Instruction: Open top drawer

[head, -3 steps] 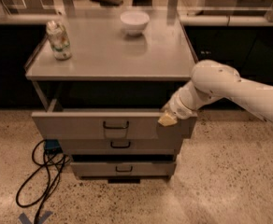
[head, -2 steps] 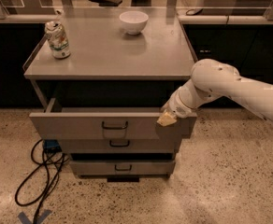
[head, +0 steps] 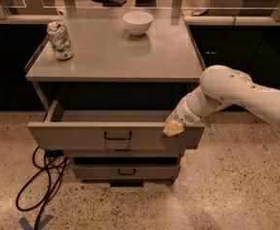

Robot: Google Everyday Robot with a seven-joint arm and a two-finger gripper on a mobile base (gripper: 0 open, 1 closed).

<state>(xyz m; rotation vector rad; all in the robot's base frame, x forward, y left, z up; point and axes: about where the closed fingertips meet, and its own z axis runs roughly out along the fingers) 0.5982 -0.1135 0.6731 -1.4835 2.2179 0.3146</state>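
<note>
The top drawer point(head: 82, 137) is a wide grey metal drawer under the grey table top point(head: 111, 56). It is pulled partly out, and its inside shows as a dark gap behind the front panel. A small black loop handle point(head: 118, 136) sits at the centre of the front. My gripper point(head: 173, 127) reaches in from the right on a white arm. Its yellowish tip rests at the upper right edge of the drawer front, well right of the handle.
A crumpled can point(head: 60, 40) stands at the table's left and a white bowl point(head: 138, 22) at the back middle. A lower drawer point(head: 125, 171) is shut below. Black cables point(head: 39, 186) lie on the speckled floor at the left.
The drawer has slid further out toward the camera, with the gripper staying at its upper right edge. The view has not shifted.
</note>
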